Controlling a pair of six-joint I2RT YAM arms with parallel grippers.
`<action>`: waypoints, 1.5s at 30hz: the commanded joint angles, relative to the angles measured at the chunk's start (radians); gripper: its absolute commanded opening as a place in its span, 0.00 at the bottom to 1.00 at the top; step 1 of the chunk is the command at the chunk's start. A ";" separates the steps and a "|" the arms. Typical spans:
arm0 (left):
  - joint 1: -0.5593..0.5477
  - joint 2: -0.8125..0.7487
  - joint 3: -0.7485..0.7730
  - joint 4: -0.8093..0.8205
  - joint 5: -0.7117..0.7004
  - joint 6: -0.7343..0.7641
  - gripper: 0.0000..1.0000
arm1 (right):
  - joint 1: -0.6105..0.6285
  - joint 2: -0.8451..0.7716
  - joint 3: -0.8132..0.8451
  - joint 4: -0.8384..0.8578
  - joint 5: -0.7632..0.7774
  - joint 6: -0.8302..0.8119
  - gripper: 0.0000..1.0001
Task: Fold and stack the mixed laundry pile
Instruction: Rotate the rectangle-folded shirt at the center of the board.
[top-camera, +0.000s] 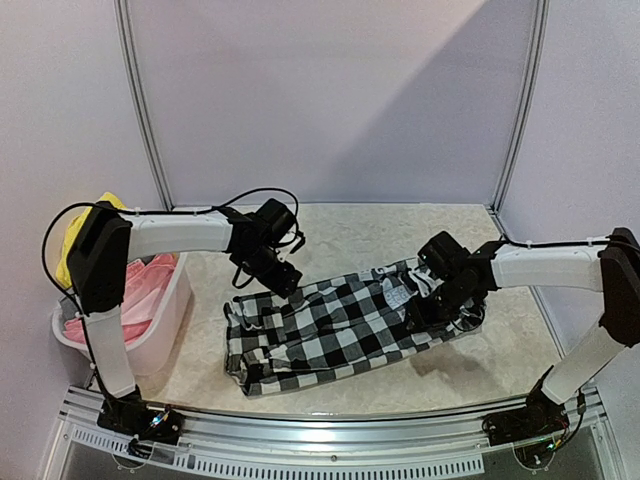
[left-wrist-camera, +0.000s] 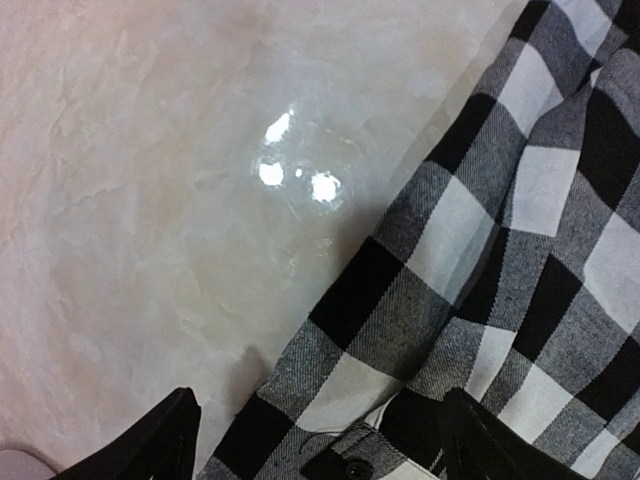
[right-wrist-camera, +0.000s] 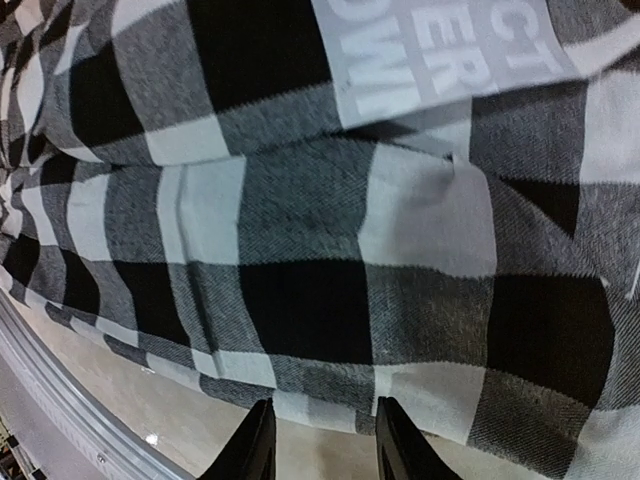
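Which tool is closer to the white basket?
Left. The left tool is over the checked shirt's end nearest the basket; the right tool is over its far end.

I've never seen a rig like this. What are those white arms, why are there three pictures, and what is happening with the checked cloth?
These are two robot arms bolted at the near edge of a table, each ending in a two-finger pincer. The wide picture comes from a fixed camera above and behind them. The other two come from small cameras on the wrists, so each shows its own black fingers at the bottom. A checked shirt lies spread on the table. The left pincer hangs over its left end, the right pincer over its right end, near the white lettering. Both are open and hold nothing. On the left stands a white basket with a pink piece inside and a yellow one at its far edge.
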 joint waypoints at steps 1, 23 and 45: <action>0.018 0.046 0.038 -0.031 0.045 0.040 0.84 | 0.015 -0.055 -0.060 0.035 0.057 0.089 0.35; 0.071 0.061 -0.133 0.010 0.067 -0.009 0.80 | -0.021 0.177 -0.026 0.093 0.134 0.109 0.30; 0.047 -0.106 -0.391 0.131 0.212 -0.334 0.70 | -0.212 0.612 0.624 -0.109 0.008 -0.090 0.28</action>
